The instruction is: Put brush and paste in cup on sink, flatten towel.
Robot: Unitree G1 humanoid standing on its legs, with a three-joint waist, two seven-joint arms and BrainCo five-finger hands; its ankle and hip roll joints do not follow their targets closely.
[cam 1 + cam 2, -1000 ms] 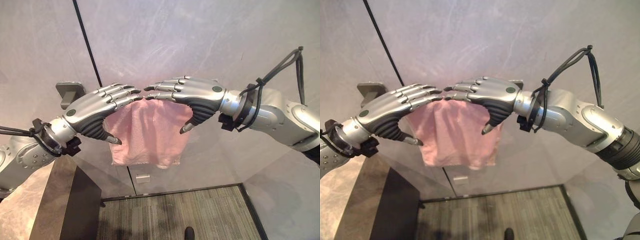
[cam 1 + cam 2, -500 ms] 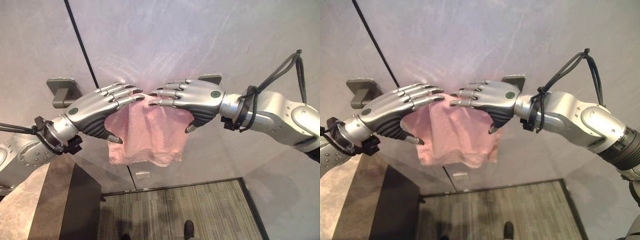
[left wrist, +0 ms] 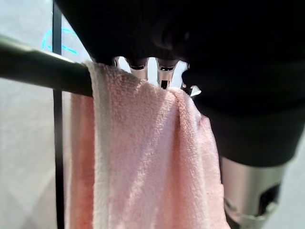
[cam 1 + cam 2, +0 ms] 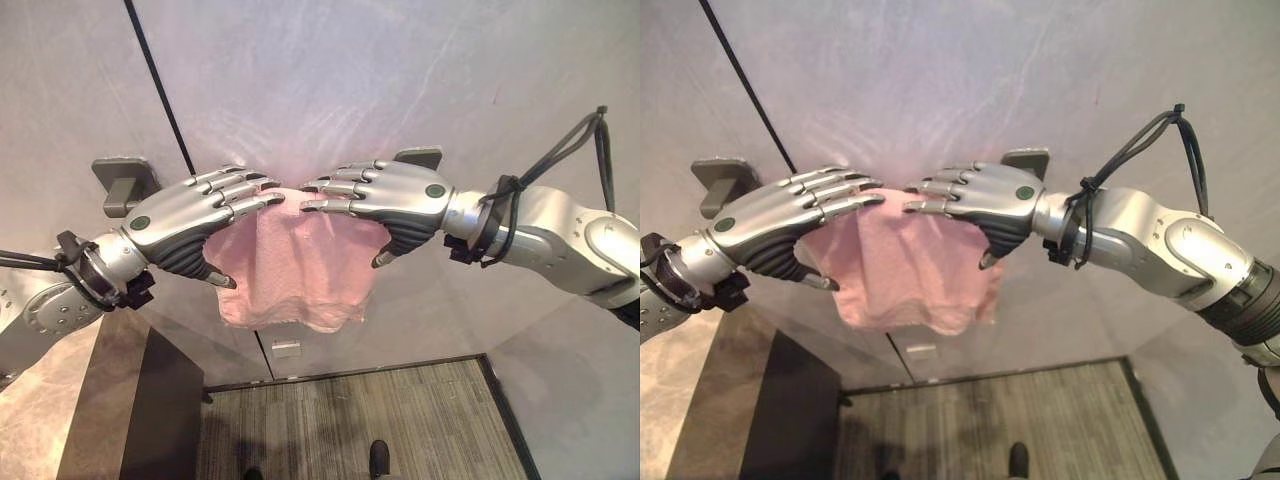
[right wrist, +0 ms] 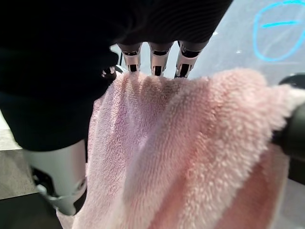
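Observation:
A pink towel [image 4: 295, 270] hangs bunched over a dark rail [image 3: 38, 69] on the grey wall. My left hand [image 4: 185, 215] lies on the towel's top from the left, fingers straight and spread. From the right, my right hand [image 4: 400, 195] rests on it the same way, thumb hanging in front of the cloth. The fingertips of the two hands face each other over the middle of the towel with a small gap between them. Both hands are open. In the wrist views the towel [image 5: 181, 152] drapes thick and wrinkled over the rail below the fingers.
Two grey wall brackets [image 4: 122, 180] [image 4: 420, 157] hold the rail's ends. A dark-fronted counter with a stone top [image 4: 150, 410] stands at the lower left. Striped carpet [image 4: 350, 420] lies below, with a person's shoe [image 4: 378, 458] at its near edge.
The view has shifted slightly. Both hands stay on top of the towel; their fingertips, almost touching a second ago, now stand a little apart.

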